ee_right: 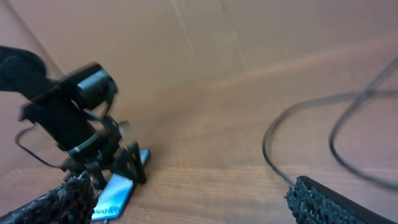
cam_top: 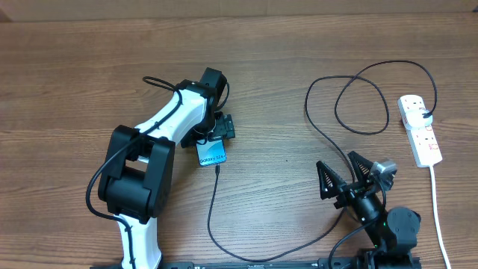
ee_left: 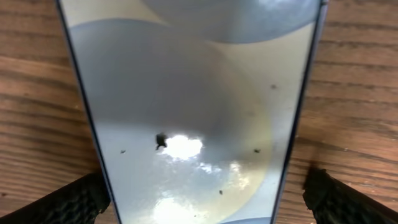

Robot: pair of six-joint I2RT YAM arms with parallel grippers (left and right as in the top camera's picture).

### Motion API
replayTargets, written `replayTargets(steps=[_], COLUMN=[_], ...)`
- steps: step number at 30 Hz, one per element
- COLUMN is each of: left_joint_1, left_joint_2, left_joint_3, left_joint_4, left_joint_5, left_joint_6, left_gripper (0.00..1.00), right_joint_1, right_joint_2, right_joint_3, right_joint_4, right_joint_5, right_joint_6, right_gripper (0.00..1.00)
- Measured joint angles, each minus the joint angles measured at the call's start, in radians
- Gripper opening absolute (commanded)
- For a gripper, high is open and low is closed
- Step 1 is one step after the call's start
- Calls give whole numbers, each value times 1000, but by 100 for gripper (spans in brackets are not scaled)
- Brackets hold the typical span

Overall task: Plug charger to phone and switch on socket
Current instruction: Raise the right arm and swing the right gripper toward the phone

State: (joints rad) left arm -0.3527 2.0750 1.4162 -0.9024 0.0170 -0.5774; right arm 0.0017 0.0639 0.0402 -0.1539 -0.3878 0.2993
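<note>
Overhead view shows the wood-grain counter (cam_top: 67,67) with the phone (cam_top: 211,154) mid-left between the spread fingers of the left claw (cam_top: 214,139), the charger (cam_top: 213,187) tip just beside it, the right claw (cam_top: 337,163) wide and empty, and the socket (cam_top: 420,128) near the right edge.

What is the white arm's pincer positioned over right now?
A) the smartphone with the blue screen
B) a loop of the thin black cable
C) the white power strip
A: the left pincer straddles the smartphone, whose screen fills that arm's wrist view between the two pincer tips.
</note>
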Motion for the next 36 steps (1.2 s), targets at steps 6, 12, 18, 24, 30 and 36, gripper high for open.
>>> replayTargets(steps=[6,12,18,24,30,36], left_joint_1=[17,27,34,34,37,66], left_joint_2=[-1,-2,-5,-5,-5,-5], left_joint_3=[0,1,-3,-3,-2,2], left_joint_4=[3,1,8,11,3,-14], left_joint_5=[28,46,45,45,55,121], left_joint_6=[-26,-26,-18,-18,5,75], left_gripper=[93,83,74,73,71,69], right_joint_1=[0,0,0,0,0,0], right_joint_2=[184,493,689,805,916,1037], right_joint_3=[179,501,651,655,655,655], right_joint_4=[-92,-203,-137,-174,-280,-323], right_joint_5=[14,3,-158,-248,-276,-289], right_joint_6=[7,-14,0,13,16,58], right_gripper=[100,100,100,100,94,88])
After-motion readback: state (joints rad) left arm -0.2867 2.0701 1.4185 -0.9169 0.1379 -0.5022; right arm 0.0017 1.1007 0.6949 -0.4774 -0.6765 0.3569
